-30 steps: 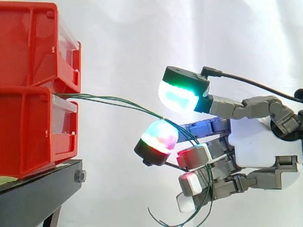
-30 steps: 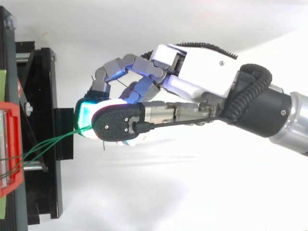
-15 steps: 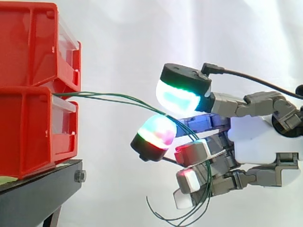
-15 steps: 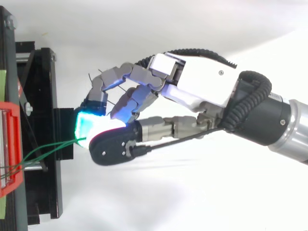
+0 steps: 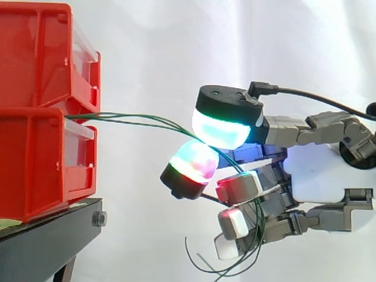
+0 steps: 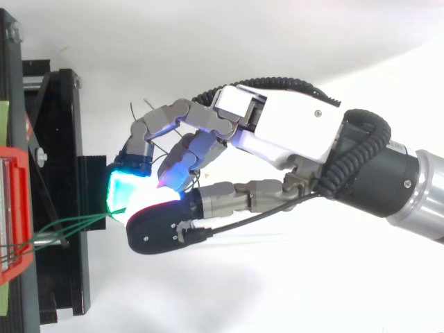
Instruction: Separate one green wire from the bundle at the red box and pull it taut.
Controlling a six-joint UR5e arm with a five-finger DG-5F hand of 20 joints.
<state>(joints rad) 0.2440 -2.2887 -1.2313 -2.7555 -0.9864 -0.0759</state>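
Two red bins are stacked at the left, the upper bin [image 5: 41, 53] on the lower bin [image 5: 35, 158]. A bundle of thin green wires [image 5: 135, 121] leaves the gap between them and runs right, sagging slightly. My hand [image 5: 317, 176] comes in from the right with its fingers curled. The wires pass between a cyan-green pad [image 5: 220, 126] above and a red-green pad [image 5: 191, 164] below, which close on them. Past the pads the wires loop down behind the other fingers to loose ends [image 5: 226, 271]. From above, the wires [image 6: 69, 225] fan from the red bin [image 6: 17, 208] to my hand [image 6: 291, 132].
The bins rest on a black stand [image 5: 53, 235], whose frame [image 6: 59, 139] juts toward my hand in the top view. A white curtain lies behind and below. Open room lies between the bins and the pads.
The upper pad has come down and left onto the lower pad, closing the gap around the wires. My hand has edged toward the bins and turned a little.
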